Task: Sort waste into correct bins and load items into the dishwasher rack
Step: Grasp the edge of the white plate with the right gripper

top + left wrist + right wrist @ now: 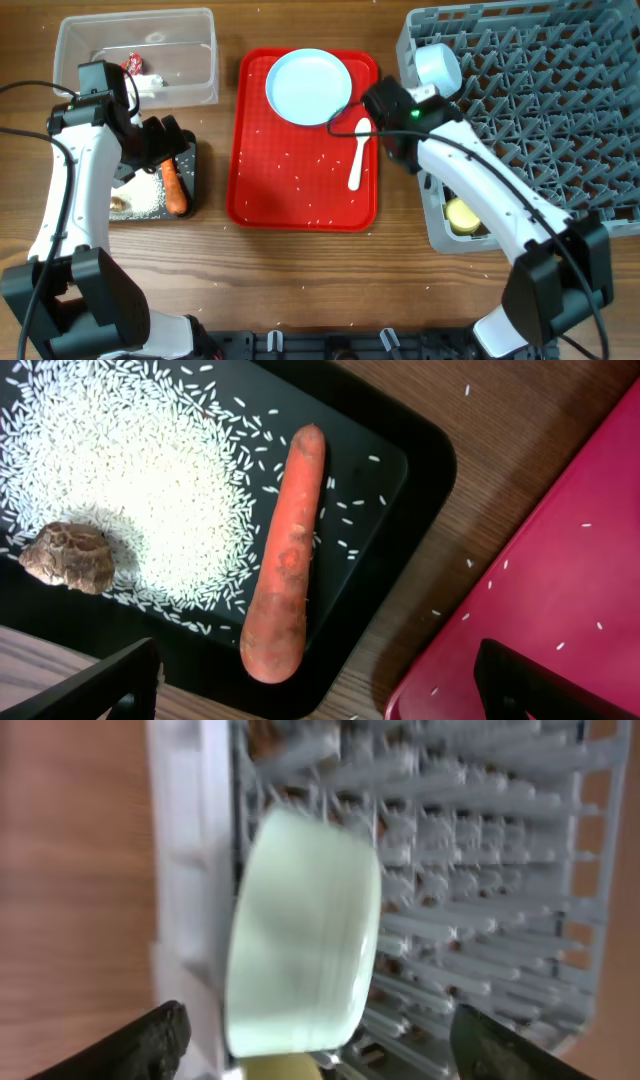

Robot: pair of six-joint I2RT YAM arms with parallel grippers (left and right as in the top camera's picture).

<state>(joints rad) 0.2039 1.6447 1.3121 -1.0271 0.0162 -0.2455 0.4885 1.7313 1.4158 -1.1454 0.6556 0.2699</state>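
**Mika:** From above, where is the bowl (437, 65)?

**Jon:** It is at the upper left corner of the rack (540, 100), at the end of the right arm (470, 185). The plate (308, 87) and the spoon (357, 155) lie on the red tray (285, 180). The carrot (176, 192) is in the black tray (192, 165), beside the rice (148, 195). The wrapper (132, 64) is in the clear tub (205, 50).

**Mika:** And the left wrist view?

**Jon:** The left gripper (318, 660) is spread wide and holds nothing. It hangs over the upper end of the carrot. The brown lump (70, 557) sits at the edge of the rice.

**Mika:** The right wrist view?

**Jon:** It is blurred. The bowl stands on its edge over the pegs (480, 830), close to the wall of the rack. The right gripper (320, 1025) is spread too, with a gap to the bowl on each side, so I think it does not clamp it.

**Mika:** How to do this step well?

**Jon:** I judge the step is to seat the bowl in the rack. It should lean firmly between two rows of pegs before the arm leaves. The gripper should keep wide and draw straight back, so that nothing touches the rim and tips the bowl. The plate looks the likely next thing.
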